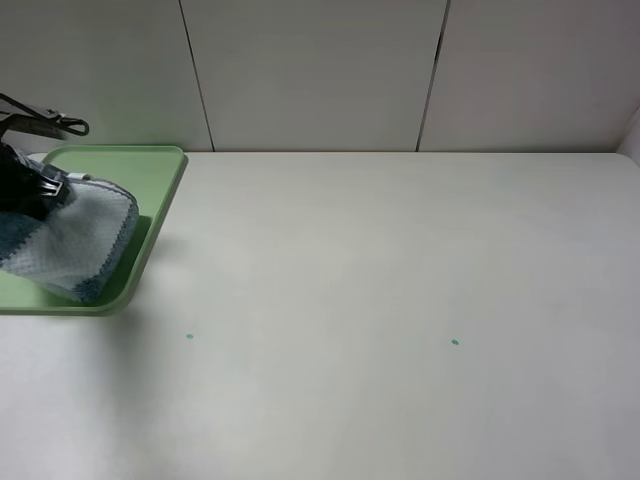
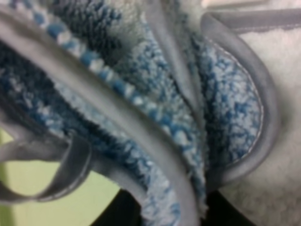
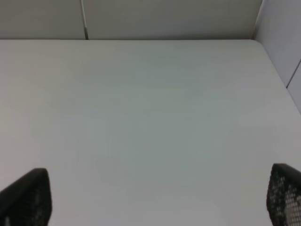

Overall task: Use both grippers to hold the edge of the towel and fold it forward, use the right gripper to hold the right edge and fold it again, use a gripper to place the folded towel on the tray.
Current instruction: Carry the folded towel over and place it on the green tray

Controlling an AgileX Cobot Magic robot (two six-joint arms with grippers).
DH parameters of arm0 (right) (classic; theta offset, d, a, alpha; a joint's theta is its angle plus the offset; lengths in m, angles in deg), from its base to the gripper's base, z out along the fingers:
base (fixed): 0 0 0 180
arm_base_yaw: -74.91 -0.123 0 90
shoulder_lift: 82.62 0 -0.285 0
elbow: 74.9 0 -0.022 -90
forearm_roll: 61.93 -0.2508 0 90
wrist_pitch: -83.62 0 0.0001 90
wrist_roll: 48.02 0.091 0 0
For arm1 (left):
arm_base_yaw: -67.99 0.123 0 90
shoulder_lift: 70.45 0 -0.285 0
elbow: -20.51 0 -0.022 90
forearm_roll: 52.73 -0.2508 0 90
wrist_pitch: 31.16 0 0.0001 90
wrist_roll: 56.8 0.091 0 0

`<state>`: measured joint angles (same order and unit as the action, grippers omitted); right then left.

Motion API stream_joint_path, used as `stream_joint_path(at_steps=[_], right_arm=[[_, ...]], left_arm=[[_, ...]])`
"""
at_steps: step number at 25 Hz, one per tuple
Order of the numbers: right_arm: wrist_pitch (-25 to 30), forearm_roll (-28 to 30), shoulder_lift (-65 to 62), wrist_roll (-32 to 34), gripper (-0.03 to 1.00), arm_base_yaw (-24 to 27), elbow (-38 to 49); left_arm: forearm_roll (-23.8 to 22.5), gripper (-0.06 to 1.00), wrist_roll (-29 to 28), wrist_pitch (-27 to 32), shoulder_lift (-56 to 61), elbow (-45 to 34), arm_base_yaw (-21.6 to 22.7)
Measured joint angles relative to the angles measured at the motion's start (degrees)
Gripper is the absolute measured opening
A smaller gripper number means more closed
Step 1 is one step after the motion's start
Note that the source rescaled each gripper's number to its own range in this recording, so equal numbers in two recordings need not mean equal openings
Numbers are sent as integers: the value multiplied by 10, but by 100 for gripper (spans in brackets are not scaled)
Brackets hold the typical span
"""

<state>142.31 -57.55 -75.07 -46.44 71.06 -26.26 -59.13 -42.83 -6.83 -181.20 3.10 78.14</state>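
The folded striped towel [image 1: 75, 245] hangs over the light green tray [image 1: 150, 170] at the far left of the exterior view, its lower end on or just above the tray. My left gripper [image 1: 40, 190] is shut on the towel's upper left part. The left wrist view is filled with bunched towel folds [image 2: 141, 94] and their grey hem [image 2: 263, 103], with a bit of the tray [image 2: 70, 207] below. My right gripper [image 3: 150, 202] is open and empty over bare table. It does not show in the exterior view.
The white table [image 1: 400, 300] carries two small green dots [image 1: 190, 337] [image 1: 455, 342]. White wall panels stand behind it, and a wall edge shows at the far right [image 1: 632, 140]. The tray lies at the table's left edge.
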Motion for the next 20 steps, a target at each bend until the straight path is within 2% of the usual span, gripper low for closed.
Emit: stream_joint_path(at_steps=[4,6,9,12,16,20], right_arm=[[0,0,0,0,100,0,0],[0,0,0,0,100,0,0],[0,0,0,0,100,0,0],[0,0,0,0,100,0,0],[0,0,0,0,100,0,0],[0,0,0,0,100,0,0]], left_arm=[[-14,17,0,-1,-10,0,1],[-31,27,0,-1,-11,0,1],[-53,54,0,-1,-12,0,2],[-58,74,0,-5,-12,0,7],[-59,89,0,-6,-12,0,14],[-58,98,1,-5,-12,0,21]])
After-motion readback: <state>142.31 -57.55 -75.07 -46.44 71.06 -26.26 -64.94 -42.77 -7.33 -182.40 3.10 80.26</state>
